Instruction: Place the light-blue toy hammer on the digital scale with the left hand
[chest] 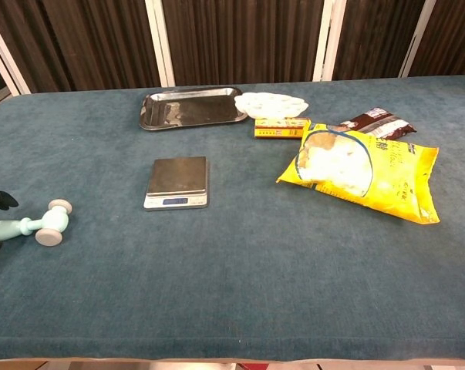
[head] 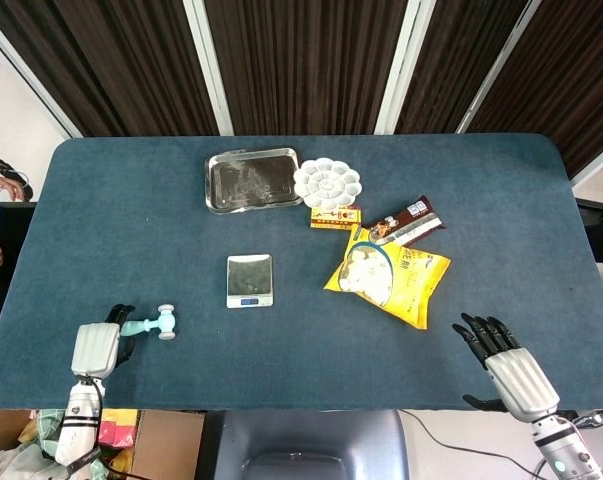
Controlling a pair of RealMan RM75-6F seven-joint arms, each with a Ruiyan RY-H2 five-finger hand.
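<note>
A blue-covered desk [head: 131, 200] stands before dark curtains. The light-blue toy hammer [head: 151, 323] lies on it, left of the digital scale [head: 250, 280], its handle end at the left robot hand [head: 97, 347], whose fingers flank it without visibly gripping. The right robot hand [head: 508, 362] hovers spread, far right.

Light-blue toy hammer [head: 152, 325] lies flat, left of digital scale [head: 250, 280].

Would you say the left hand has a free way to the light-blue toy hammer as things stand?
Probably yes: the left hand sits right at the handle end of the light-blue toy hammer, with nothing between them.
</note>
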